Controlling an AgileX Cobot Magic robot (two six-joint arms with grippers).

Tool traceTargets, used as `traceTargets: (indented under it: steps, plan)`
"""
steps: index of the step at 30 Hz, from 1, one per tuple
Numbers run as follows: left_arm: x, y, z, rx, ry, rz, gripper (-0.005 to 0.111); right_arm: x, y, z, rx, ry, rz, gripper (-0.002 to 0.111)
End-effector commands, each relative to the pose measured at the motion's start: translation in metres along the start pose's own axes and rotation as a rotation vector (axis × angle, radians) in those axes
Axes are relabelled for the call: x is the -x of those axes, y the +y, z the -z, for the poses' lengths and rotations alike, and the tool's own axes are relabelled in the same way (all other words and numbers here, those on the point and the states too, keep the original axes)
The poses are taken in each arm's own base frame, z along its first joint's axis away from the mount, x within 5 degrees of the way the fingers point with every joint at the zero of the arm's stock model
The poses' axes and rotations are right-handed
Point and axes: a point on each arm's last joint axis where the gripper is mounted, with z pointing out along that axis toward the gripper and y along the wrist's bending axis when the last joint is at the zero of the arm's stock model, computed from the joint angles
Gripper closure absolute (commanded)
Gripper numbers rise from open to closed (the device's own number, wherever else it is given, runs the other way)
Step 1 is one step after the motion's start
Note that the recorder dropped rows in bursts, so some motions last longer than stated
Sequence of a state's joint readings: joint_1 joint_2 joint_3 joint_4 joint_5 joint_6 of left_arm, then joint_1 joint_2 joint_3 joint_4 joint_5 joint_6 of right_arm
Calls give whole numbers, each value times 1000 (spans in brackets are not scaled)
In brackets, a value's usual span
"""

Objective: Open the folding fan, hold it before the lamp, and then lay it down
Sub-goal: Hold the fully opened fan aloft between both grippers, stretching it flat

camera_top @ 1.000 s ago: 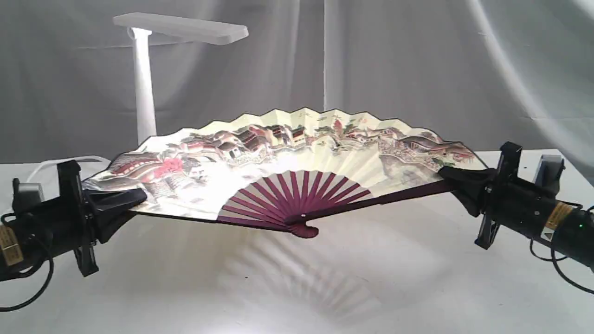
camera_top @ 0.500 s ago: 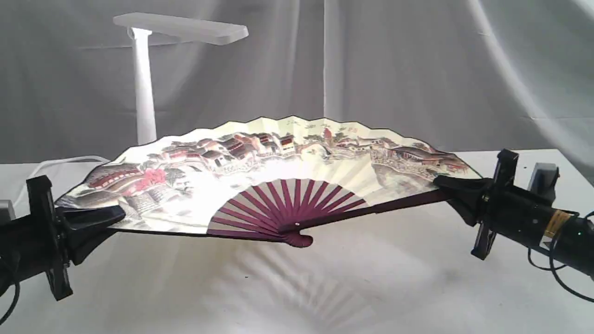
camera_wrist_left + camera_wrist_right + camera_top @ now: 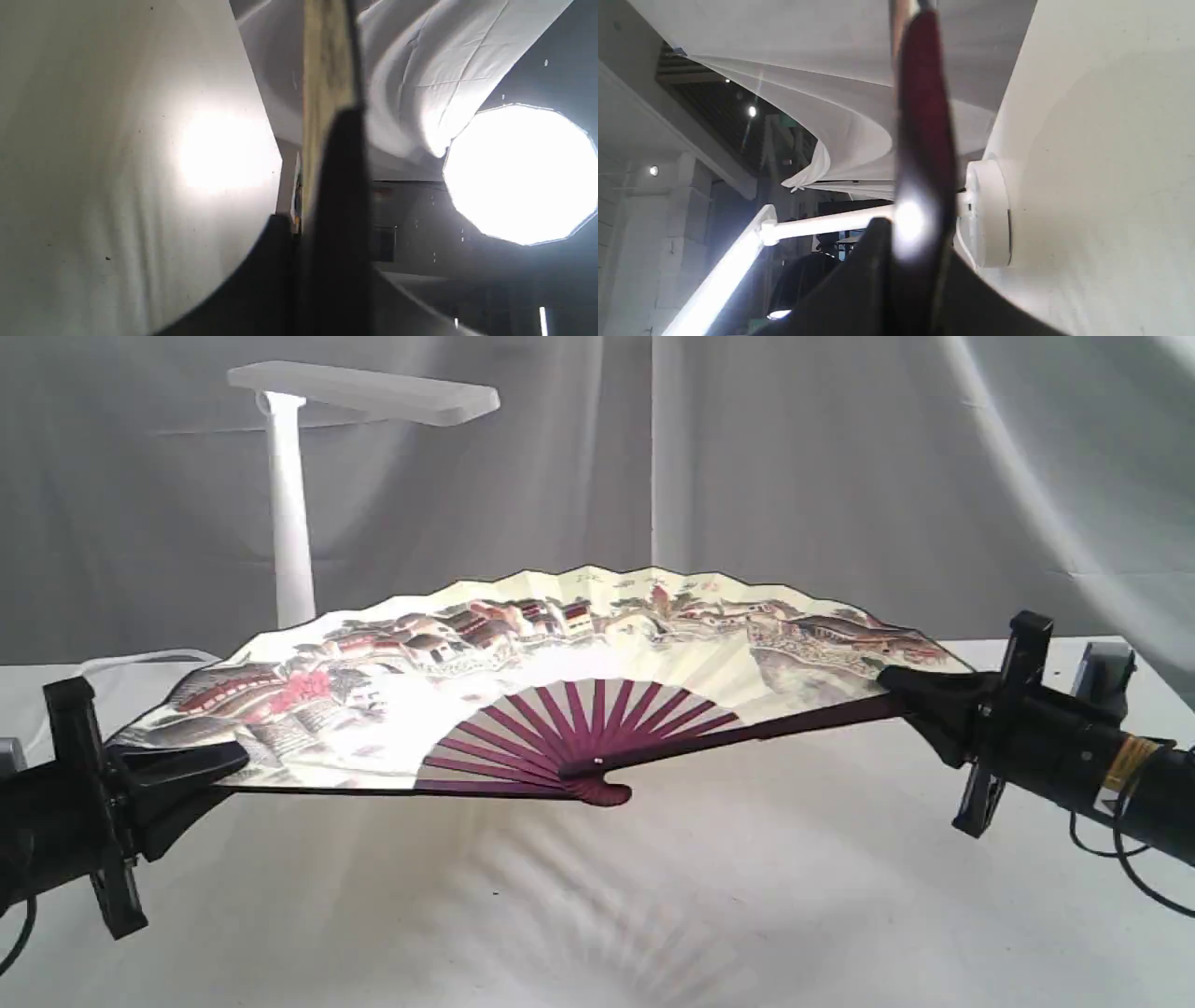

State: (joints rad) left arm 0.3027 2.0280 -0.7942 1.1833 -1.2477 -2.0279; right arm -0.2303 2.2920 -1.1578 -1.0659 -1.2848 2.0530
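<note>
1 folding fan (image 3: 597,653), spread, writing (image 3: 644,584) too blurred

No legible text anywhere. The folding fan (image 3: 560,644) has small dark and red marks along the top edge of its leaf, maybe writing, too tiny to read. Yellow sticker (image 3: 1125,761) on the right arm (image 3: 1055,756), print not legible. Wrist views show nothing written.

A bare white table carries a faint striped shadow (image 3: 597,905) near its middle. Behind the table hangs a creased grey-white curtain (image 3: 840,476). Off the table glows a many-sided studio light (image 3: 518,172).
</note>
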Motion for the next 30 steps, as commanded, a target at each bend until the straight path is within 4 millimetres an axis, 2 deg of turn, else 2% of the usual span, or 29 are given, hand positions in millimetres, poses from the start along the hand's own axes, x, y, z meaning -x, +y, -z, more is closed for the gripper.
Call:
traceTargets:
  steps: [1,12,25,30]
  plan:
    - [16,-10,12,-43,-139,95,107,25,20,14,39,-188,-38,108]
    - [11,-59,22,-139,-176,14,107,24,63,16,110,-203,33,108]
    - [4,-76,26,-159,-165,-42,107,16,96,17,143,-173,111,108]
    - [1,-83,28,-168,-160,-66,107,15,96,17,138,-165,117,108]
